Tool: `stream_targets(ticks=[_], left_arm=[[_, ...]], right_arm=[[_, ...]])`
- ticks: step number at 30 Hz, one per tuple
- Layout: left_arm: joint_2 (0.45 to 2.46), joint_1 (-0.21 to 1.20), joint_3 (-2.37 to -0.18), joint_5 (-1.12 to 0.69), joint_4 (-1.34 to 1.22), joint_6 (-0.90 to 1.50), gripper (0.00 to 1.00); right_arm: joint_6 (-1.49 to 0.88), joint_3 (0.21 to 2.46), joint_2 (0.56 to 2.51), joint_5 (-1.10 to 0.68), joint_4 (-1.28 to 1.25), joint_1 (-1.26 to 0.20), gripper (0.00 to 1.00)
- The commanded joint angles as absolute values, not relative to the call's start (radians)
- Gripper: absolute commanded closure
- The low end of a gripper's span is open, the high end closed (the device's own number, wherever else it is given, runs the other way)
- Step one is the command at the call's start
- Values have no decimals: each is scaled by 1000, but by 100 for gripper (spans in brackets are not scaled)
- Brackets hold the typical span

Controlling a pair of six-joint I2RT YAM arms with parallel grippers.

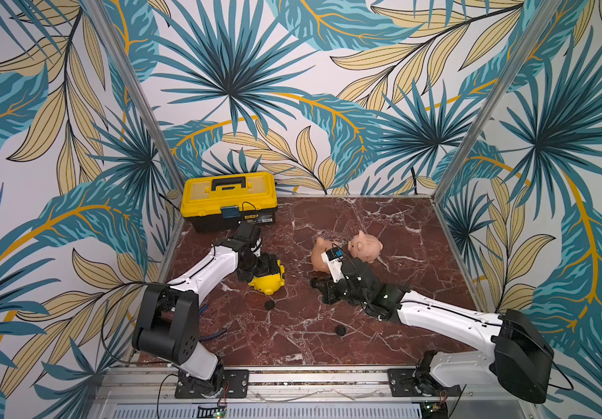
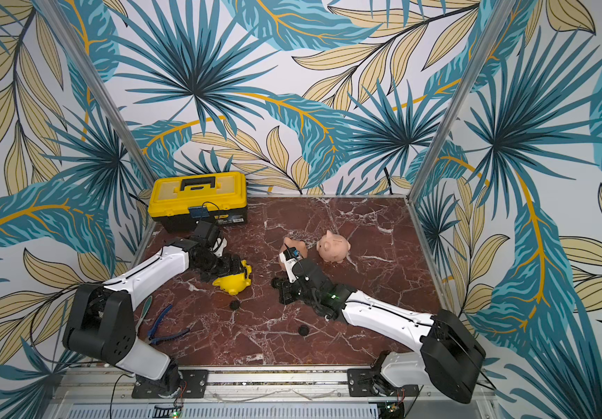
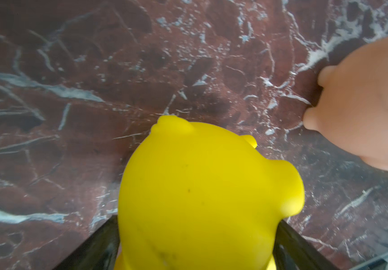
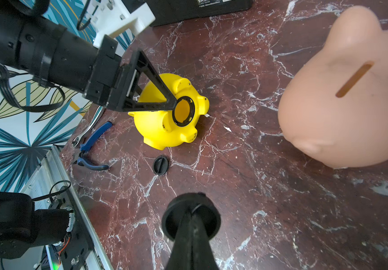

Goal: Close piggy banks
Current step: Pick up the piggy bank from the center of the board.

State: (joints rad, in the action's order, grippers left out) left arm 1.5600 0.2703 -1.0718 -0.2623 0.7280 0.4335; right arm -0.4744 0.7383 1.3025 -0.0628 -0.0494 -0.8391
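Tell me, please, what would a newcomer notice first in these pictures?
The bright yellow piggy bank lies on its side, left of centre, its round belly hole open, with the left gripper astride it. Facing it, the right gripper pinches a black cap. At the back left corner stands a yellow toolbox, against walls of large painted leaves.

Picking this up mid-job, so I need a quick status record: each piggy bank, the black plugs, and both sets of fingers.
yellow piggy bank: on its side, belly hole open, unplugged
left gripper: fingers flank yellow piggy bank; grip unclear
right gripper: shut on held plug
loose plug: on table beside yellow piggy bank
second loose plug: on table, nearer front edge
peach piggy bank: partly behind right arm; belly hidden
pink piggy bank: upright, beside peach piggy bank; belly hidden
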Motion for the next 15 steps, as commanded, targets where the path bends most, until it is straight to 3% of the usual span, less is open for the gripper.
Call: stream_targets(ticks=[1, 15], left_arm=[[1575, 283, -1038, -372, 678, 369, 6], [1593, 298, -992, -546, 564, 261, 7]], right_arm=[[-461, 684, 1267, -36, -96, -832, 100], [-343, 550, 1284, -43, -299, -821, 100]])
